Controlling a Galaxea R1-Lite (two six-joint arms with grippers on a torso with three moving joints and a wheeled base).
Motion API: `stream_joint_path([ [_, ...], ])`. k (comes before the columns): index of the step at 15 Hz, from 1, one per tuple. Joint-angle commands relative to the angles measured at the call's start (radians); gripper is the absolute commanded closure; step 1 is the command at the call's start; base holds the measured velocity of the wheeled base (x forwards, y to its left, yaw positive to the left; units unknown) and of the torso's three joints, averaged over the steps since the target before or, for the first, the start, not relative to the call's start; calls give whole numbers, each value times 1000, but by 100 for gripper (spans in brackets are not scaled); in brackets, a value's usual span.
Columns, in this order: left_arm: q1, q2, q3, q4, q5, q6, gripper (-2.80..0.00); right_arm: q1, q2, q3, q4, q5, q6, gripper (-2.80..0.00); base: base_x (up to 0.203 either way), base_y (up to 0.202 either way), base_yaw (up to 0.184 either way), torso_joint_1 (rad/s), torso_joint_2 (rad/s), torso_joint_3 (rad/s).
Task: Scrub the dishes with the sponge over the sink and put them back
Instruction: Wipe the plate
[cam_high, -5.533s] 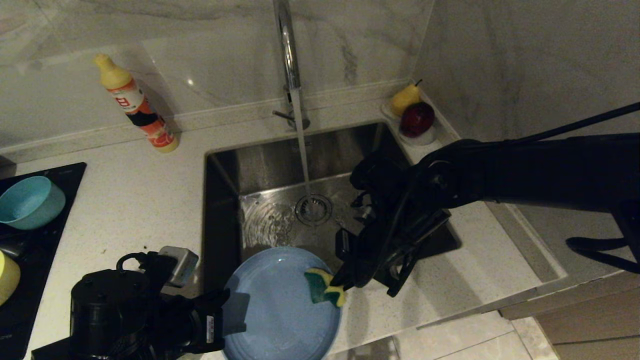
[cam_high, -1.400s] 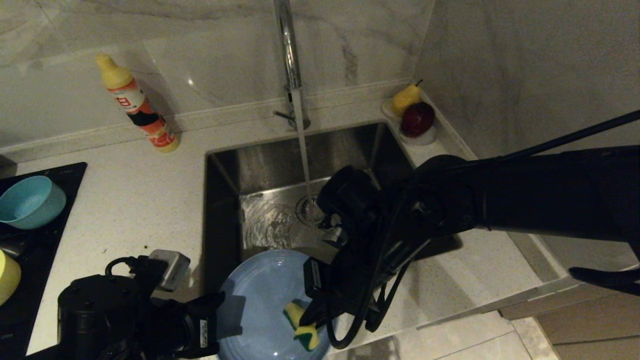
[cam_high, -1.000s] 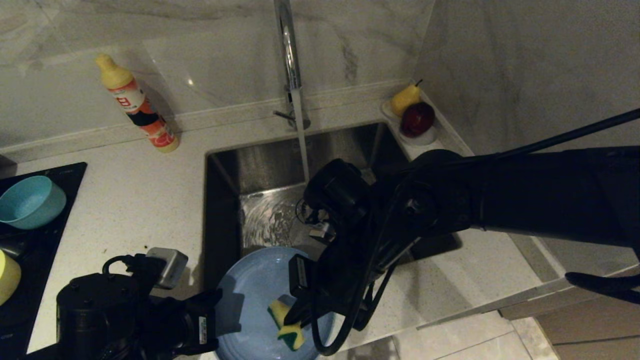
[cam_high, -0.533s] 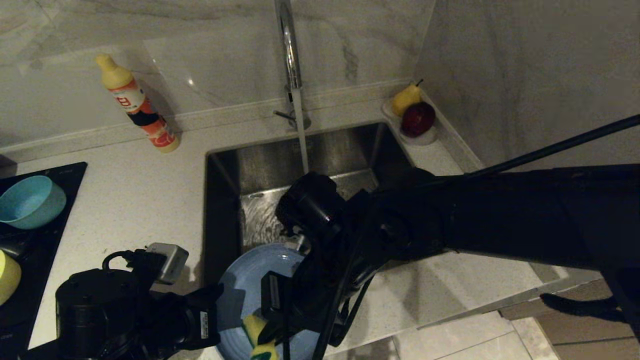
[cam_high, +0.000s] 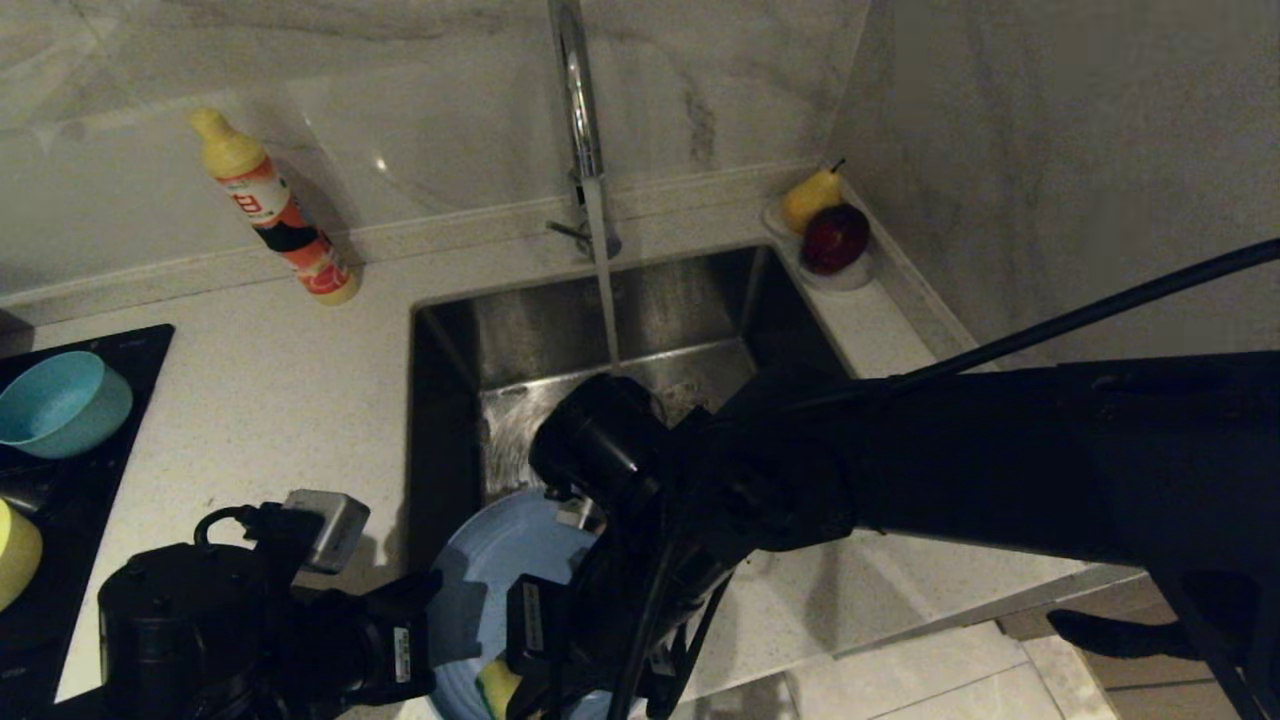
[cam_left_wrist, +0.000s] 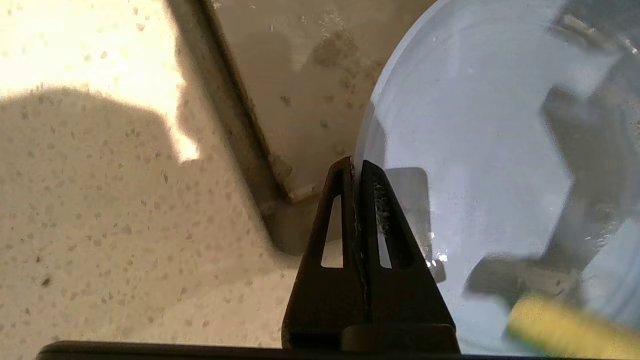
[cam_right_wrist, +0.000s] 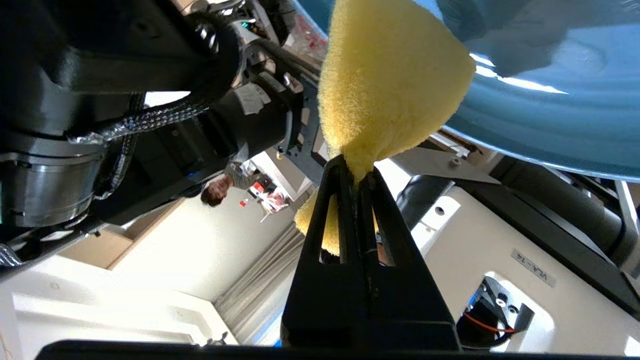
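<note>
The periwinkle plate (cam_high: 500, 560) hangs over the near edge of the sink (cam_high: 650, 300). My left gripper (cam_high: 445, 612) is shut on its left rim, and the left wrist view shows the fingertips (cam_left_wrist: 356, 165) pinching the plate (cam_left_wrist: 475, 125). My right gripper (cam_right_wrist: 356, 170) is shut on the yellow sponge (cam_right_wrist: 390, 75), which presses against the plate (cam_right_wrist: 550, 115). In the head view the sponge (cam_high: 495, 685) sits at the plate's near edge under the right arm. The teal bowl (cam_high: 60, 400) and yellow bowl (cam_high: 15, 550) rest at far left.
Water runs from the chrome faucet (cam_high: 575, 100) into the basin. A detergent bottle (cam_high: 270, 210) stands on the counter at back left. A small dish with a pear and a red fruit (cam_high: 825, 230) sits at the sink's back right corner. The bowls rest on a black cooktop (cam_high: 100, 480).
My right gripper has dragged the sponge across the plate from its right side toward its near-left edge. The left gripper and the plate have stayed put.
</note>
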Motion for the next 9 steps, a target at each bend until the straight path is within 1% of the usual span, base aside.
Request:
stream_joint_path([
  [1, 0, -6, 4, -6, 2, -2, 0, -28, -13, 1, 16, -1, 5, 0, 0, 0, 0, 0, 0, 0],
  [3, 1, -15, 5, -6, 3, -1, 0, -35, -31, 9, 31, -1, 5, 0, 0, 0, 0, 0, 0, 0],
  [5, 1, -17, 9, -4, 0, -8, 0, -35, -47, 22, 91, -1, 3, 0, 0, 0, 0, 0, 0, 0],
  [9, -1, -23, 12, -4, 1, -5, 0, -53, -69, 81, 106, -15, 0, 0, 0, 0, 0, 0, 0, 0],
])
